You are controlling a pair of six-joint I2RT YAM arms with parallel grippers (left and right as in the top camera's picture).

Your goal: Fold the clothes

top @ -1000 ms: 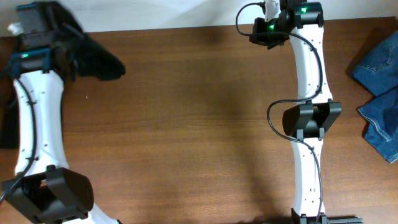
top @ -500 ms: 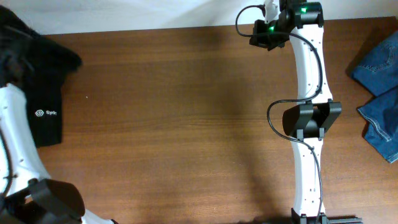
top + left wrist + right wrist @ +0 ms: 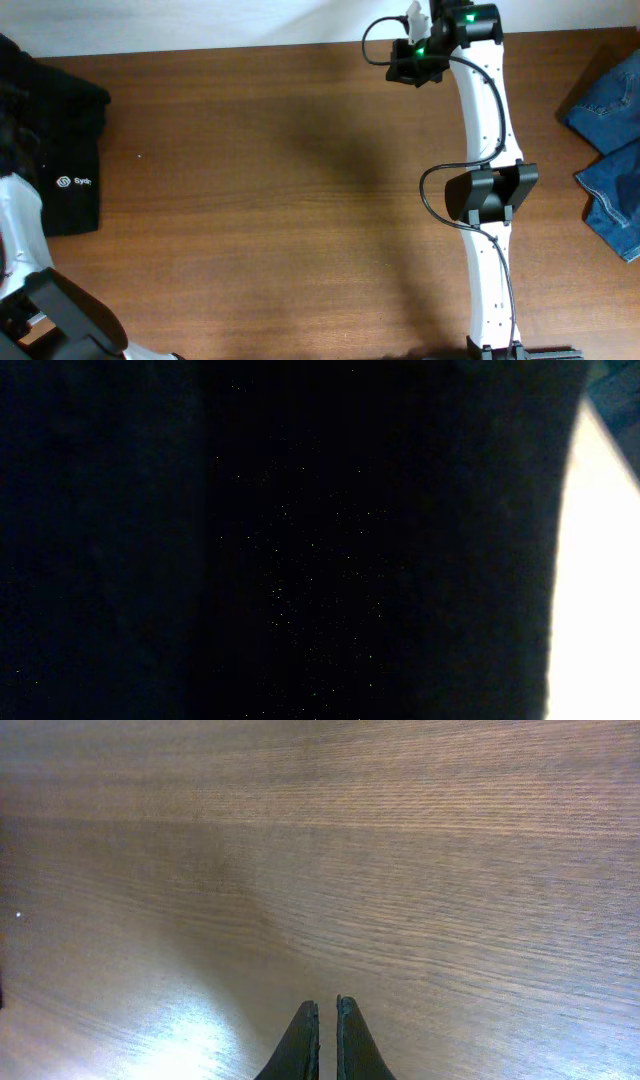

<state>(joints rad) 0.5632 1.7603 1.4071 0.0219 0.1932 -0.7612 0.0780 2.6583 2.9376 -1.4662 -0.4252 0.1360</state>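
A heap of black fabric, apparently the black trousers (image 3: 62, 95), is held up by my left gripper over the table's far left back corner. It partly covers a folded black top with a small white logo (image 3: 70, 195). My left arm (image 3: 15, 215) reaches up into that heap, and its gripper is hidden among the black cloth. The left wrist view is filled by dark fabric (image 3: 300, 540), with no fingers visible. My right gripper (image 3: 327, 1007) is shut and empty, held over bare wood; in the overhead view (image 3: 398, 62) it is at the back edge, middle right.
Blue denim jeans (image 3: 612, 140) lie crumpled at the right edge. The right arm (image 3: 485, 190) runs from the front edge to the back. The brown wooden table (image 3: 280, 220) spans the view between the arms.
My left arm swung left with the black fabric, from over the table's back left to the far left edge, uncovering the logo top. My right gripper shifted slightly left.
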